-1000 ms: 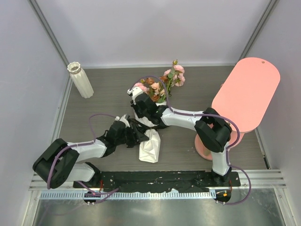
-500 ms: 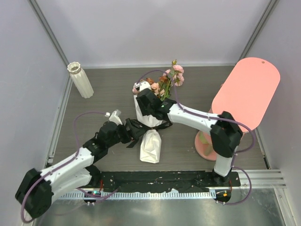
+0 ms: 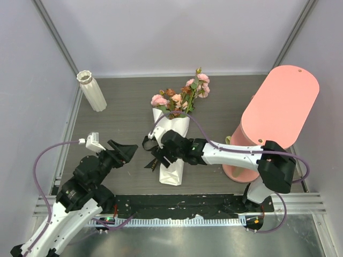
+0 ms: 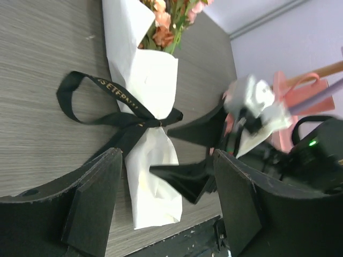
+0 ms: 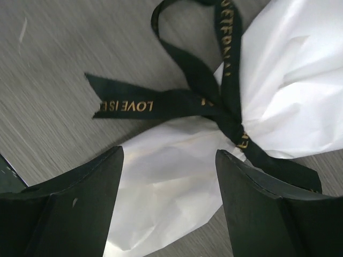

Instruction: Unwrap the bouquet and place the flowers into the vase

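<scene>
**bouquet lies tied on the table, both grippers open**

the bouquet point(image 3: 172, 140) lies flat near the middle of the table point(image 3: 123, 104). its flower heads point toward the far edge and its folded tip toward the near edge. the white paper cone point(image 3: 171, 170) holds the flowers point(image 3: 181, 99). pink, peach and rust-brown blooms with green leaves stick out of its wide mouth. a black ribbon point(image 5: 187, 99) with gold lettering is tied in a bow around the middle of the cone. its loop and tails lie on the table on the cone's left side.

the right gripper point(image 5: 169, 160) hangs over the lower half of the cone, just beside the bow. its jaws are spread wide and grip nothing. the left gripper point(image 3: 122, 153) is left of the bouquet, toward the near left part of the table and apart from the paper. its jaws are spread too and hold nothing.

the ribbed white vase point(image 3: 92, 91) stands upright in the far left corner, well apart from the bouquet. a tall pink stand point(image 3: 281, 104) stands at the right edge.
</scene>
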Tool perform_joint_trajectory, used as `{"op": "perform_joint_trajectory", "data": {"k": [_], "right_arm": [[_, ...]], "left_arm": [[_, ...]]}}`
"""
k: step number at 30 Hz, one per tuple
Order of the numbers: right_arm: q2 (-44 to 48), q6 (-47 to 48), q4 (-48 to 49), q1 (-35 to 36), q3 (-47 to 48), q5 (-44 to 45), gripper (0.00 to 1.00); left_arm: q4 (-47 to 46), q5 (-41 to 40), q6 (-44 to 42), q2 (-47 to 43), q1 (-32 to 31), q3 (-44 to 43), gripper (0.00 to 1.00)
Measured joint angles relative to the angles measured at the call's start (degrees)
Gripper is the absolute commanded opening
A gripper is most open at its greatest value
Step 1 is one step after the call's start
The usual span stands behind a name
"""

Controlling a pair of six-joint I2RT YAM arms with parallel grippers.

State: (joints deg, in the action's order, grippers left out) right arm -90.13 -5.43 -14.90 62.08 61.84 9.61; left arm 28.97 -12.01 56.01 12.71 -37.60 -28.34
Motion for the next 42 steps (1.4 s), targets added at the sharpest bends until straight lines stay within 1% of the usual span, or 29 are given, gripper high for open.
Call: {"op": "perform_joint_trajectory", "data": {"k": [2, 3, 6, 11, 15, 19, 23, 29, 32, 35, 36, 38, 39, 41, 42], "right_arm": [[-0.26, 5.01, 1.40, 0.70, -2.58, -1.46, 0.78], [-0.37, 7.39, 1.55, 0.79, -3.17, -2.38, 0.78], [-1.05, 14.23, 3.32, 0.90, -3.10, -6.08, 0.77], [-6.51, 23.15, 4.13, 2.27, 1.75, -9.46, 0.74], [-10.19, 31.21, 5.16, 4.15, 2.43, -10.88, 0.73], [-11.43, 38.82, 5.60, 4.96, 1.95, -11.63, 0.72], [-13.09, 44.46, 4.46, 4.96, 3.30, -12.00, 0.72], [-17.27, 49.46, 2.80, 5.01, 5.68, -8.72, 0.71], [-17.70, 51.25, 3.04, 5.42, 5.66, -7.15, 0.67], [-18.08, 52.35, 2.73, 5.86, 5.79, -6.60, 0.58], [-18.36, 52.68, 2.54, 6.01, 6.10, -6.51, 0.51], [-19.39, 53.16, 2.36, 6.23, 7.15, -6.56, 0.42], [-19.76, 53.37, 2.36, 6.34, 7.48, -6.60, 0.36], [-20.31, 53.29, 2.36, 6.60, 7.93, -6.67, 0.30], [-20.37, 53.09, 2.36, 6.86, 8.00, -6.62, 0.23]], "left_arm": [[2.51, -1.84, -0.02, -0.79, 0.00, -1.84, 0.74], [3.78, -2.67, 0.00, -0.76, 0.00, -2.69, 0.77], [8.28, -5.55, 0.22, 1.07, 0.00, -5.31, 0.81], [18.25, -13.16, 2.25, 6.64, 0.00, -11.39, 0.81], [21.73, -16.81, 2.45, 7.04, 0.00, -13.22, 0.81], [23.10, -17.33, 2.60, 6.78, 0.00, -12.96, 0.80], [23.06, -16.55, 3.54, 3.85, 0.00, -10.60, 0.79], [23.45, -15.78, 4.00, 0.76, 0.00, -9.03, 0.79], [23.45, -15.37, 4.04, 0.22, 0.00, -9.03, 0.78], [23.41, -15.15, 3.87, 0.13, 0.00, -9.03, 0.79], [23.41, -15.02, 3.76, 0.13, 0.00, -9.03, 0.79], [23.37, -14.80, 3.56, 0.17, 0.00, -9.03, 0.79], [23.32, -14.73, 3.54, 0.22, 0.00, -9.03, 0.79], [23.15, -14.51, 3.48, 0.48, 0.00, -9.03, 0.79], [23.12, -14.34, 3.43, 0.74, 0.00, -9.03, 0.79]]}}
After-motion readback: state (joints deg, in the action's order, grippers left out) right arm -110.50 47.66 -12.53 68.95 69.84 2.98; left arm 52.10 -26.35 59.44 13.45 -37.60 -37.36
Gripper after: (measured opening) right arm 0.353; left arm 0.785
